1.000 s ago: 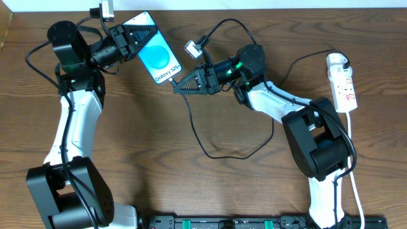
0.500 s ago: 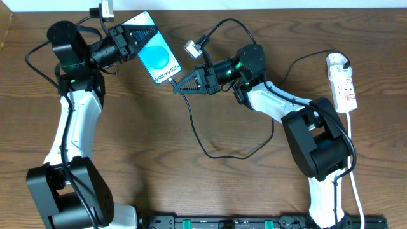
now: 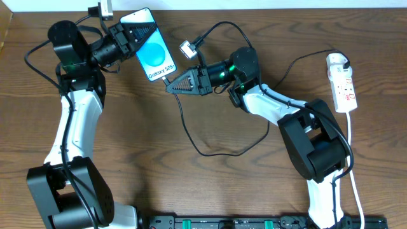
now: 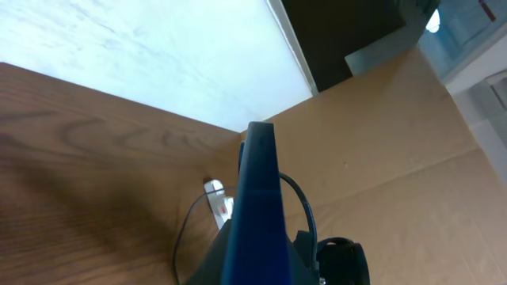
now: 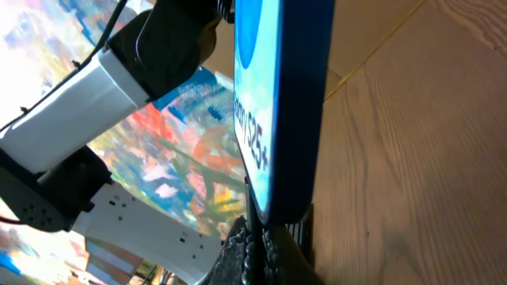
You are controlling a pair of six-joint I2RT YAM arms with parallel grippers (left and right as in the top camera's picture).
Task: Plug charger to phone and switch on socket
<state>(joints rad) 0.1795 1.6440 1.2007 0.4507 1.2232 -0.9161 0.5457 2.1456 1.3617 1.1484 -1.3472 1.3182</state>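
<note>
The phone [image 3: 152, 49], screen lit blue-cyan, is lifted off the table near the back edge, and my left gripper [image 3: 129, 35] is shut on its upper end. In the left wrist view the phone [image 4: 257, 190] shows edge-on between the fingers. My right gripper [image 3: 170, 88] is shut on the plug tip of the charger, just below the phone's lower end. From the right wrist, the gripper [image 5: 258, 241] holds the thin plug right up against the phone's [image 5: 295, 103] bottom edge; I cannot tell if it is inserted. The charger cable [image 3: 210, 152] loops across the table to the white adapter [image 3: 338, 62] in the socket [image 3: 344, 89].
The socket lies at the right edge of the table, its white lead [image 3: 353, 184] running toward the front. A black rail [image 3: 241, 222] lines the front edge. Both arm bases stand near the front corners. Brown cardboard [image 4: 380, 158] stands at the sides of the table.
The phone has shifted slightly left and toward the back. The right gripper has followed left with the plug, and the gap to the phone's lower end is about the same.
</note>
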